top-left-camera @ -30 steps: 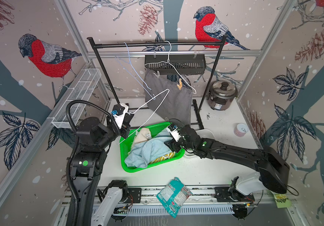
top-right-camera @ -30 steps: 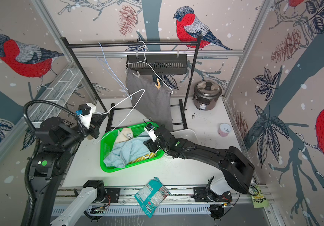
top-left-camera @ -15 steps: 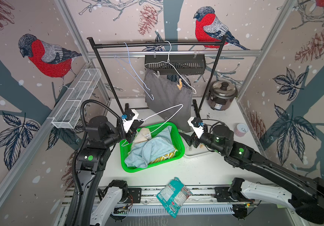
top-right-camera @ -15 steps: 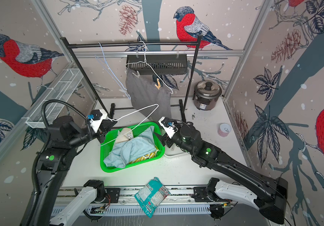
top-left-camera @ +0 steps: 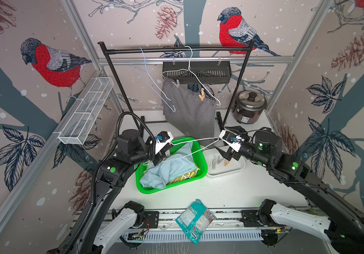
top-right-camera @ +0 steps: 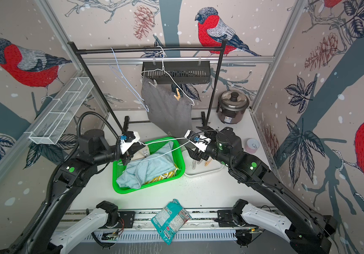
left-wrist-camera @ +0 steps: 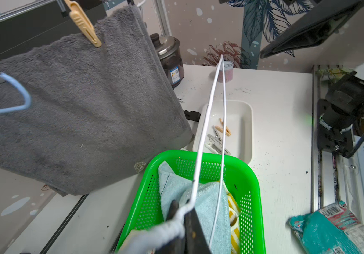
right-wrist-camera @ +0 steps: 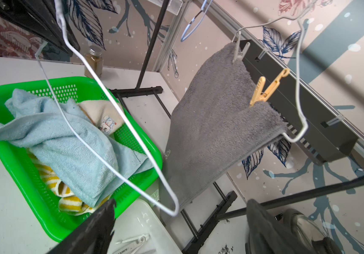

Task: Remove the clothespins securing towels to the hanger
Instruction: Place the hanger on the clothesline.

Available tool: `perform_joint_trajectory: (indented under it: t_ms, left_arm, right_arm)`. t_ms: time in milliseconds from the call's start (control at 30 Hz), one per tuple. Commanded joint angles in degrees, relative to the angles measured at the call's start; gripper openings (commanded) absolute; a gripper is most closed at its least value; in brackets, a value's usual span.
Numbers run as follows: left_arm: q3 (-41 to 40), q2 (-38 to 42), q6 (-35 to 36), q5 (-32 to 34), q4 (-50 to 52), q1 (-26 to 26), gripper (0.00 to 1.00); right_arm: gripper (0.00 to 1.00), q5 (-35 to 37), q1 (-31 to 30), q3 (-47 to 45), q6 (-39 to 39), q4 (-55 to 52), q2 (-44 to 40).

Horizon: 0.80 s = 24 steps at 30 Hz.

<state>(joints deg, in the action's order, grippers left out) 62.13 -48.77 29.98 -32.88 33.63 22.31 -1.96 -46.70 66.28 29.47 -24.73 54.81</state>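
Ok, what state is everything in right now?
grey towel: hanging, pinned
tan clothespin: clipped on it
grey clothespin: clipped on it
blue towel: loose in basket
striped towel: under it
held hanger: bare
left gripper: shut on held hanger
right gripper: open
tray: holds loose clothespins

Just ahead of the right gripper (top-left-camera: 225, 140), whose jaws are spread wide, the path is crossed by the white wire hanger (top-left-camera: 195, 140). Beyond it, passage is barred by the grey towel (top-left-camera: 189, 110) and the rack upright (top-left-camera: 235, 88). Room is left below, over the white tray (top-left-camera: 236, 170).

A dark grey towel (top-left-camera: 189, 114), tan clothespin (top-left-camera: 202, 96), white hanger (left-wrist-camera: 165, 227), green basket (top-left-camera: 172, 185), light blue towel (top-left-camera: 172, 169), yellow-and-white striped towel (top-left-camera: 186, 176), white tray (top-left-camera: 227, 170).
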Motion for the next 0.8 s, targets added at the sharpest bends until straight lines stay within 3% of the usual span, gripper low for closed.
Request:
perform_joint_trajectory:
  t_ms: [0,267,367,500,767]
  left_arm:
    - [-0.2,-0.2,3.1,1.6,-1.3,2.0,0.00]
    - [-0.9,-1.9,6.3,5.8,-1.3,5.2,0.00]
    - [-0.7,-1.6,6.3,5.4,-2.1,5.3,0.00]
    - [-0.5,-1.2,6.7,4.6,-2.7,5.5,0.00]
    - [0.1,-1.0,7.2,3.5,-2.2,5.4,0.00]
  right_arm:
    - [0.92,-4.3,0.1,1.7,4.7,-2.3,2.5]
    - [0.86,-10.1,0.2,5.8,7.3,-3.6,10.2]
    - [0.76,-12.1,0.7,6.7,7.8,-4.6,12.6]
    - [0.71,-15.9,1.6,6.3,7.2,-4.7,14.1]
    - [0.52,-17.3,1.8,5.7,6.6,-4.1,15.4]
